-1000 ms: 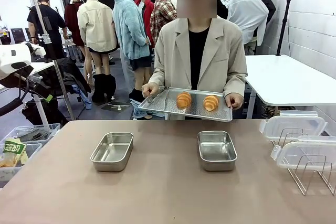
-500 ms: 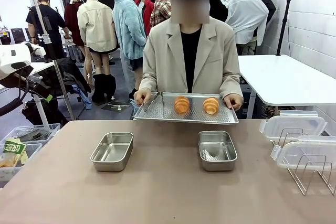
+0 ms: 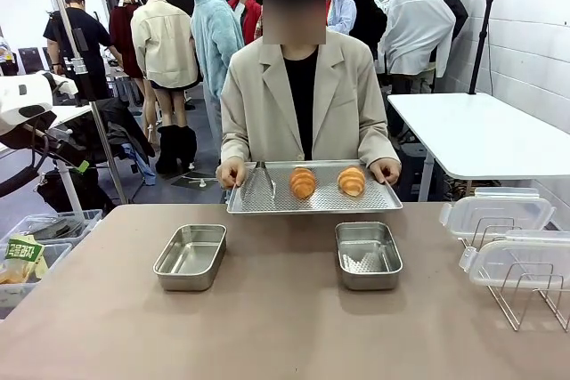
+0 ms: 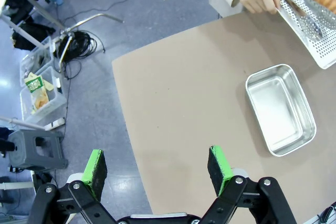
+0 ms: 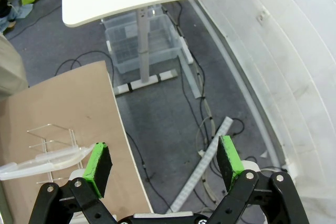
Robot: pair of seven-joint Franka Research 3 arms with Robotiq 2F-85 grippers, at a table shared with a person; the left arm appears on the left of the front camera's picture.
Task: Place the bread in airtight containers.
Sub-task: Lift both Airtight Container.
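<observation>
Lowered since the earlier frame, the tray (image 3: 267,205) is now level at the far edge of the counter (image 3: 267,327), where it was held higher and tilted; the person (image 3: 303,104) has bent down behind it and holds it at both ends. Whether it touches the counter cannot be told. Left hand (image 4: 157,163): jaws fully apart, nothing between the pads, high above the counter's near left corner. Right hand (image 5: 164,161): likewise wide open and empty, out past the counter's right edge, over the floor. Inward from the left hand lies the left container (image 4: 281,109), bare and uncovered. The right container (image 3: 368,254) stands well apart from it, also bare and uncovered. Both sit just short of the tray. Two rolls (image 3: 303,182) lie side by side on the tray's right half, not touching; tongs (image 3: 258,182) lie on its left half. Two lids (image 3: 495,214) rest on the rack (image 3: 525,295) at the counter's right. Step in hand, as judged: delivery of the bread; no roll is loaded yet. The next move likely calls for one hand to reach the far edge, straddle a roll across its short axis, close gently on the crust, then carry it to the nearer container.
</observation>
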